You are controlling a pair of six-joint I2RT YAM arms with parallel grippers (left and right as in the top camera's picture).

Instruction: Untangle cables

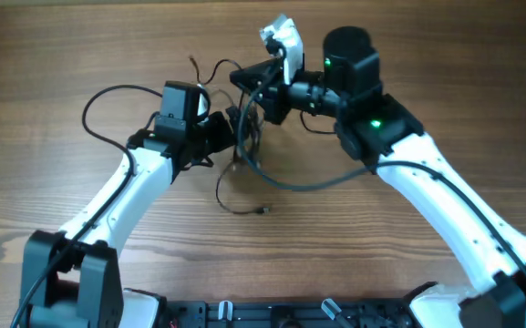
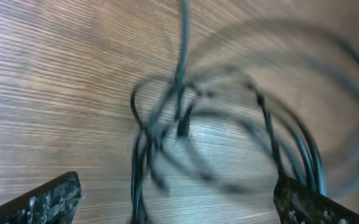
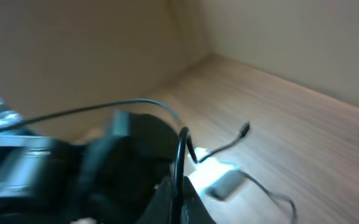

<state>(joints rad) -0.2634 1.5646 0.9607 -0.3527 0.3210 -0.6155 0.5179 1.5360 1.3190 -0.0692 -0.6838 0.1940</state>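
Observation:
The cables [image 1: 244,137] are thin black cords in a tangle between my two grippers, with a loose loop trailing toward the front and a small plug end [image 1: 263,210] on the table. My left gripper [image 1: 224,135] is open. In the left wrist view [image 2: 176,202] its jaws stand wide apart around blurred cable strands [image 2: 143,155]. My right gripper [image 1: 255,87] is shut on one strand, seen in the right wrist view [image 3: 182,193] as a black cord [image 3: 182,155] rising from between the fingers.
A white camera mount [image 1: 281,38] with a cord sits on the right gripper; the left gripper's mount shows in the right wrist view [image 3: 224,180]. A thicker grey-blue wire [image 1: 308,182] curves from the right gripper's camera back along the right arm.

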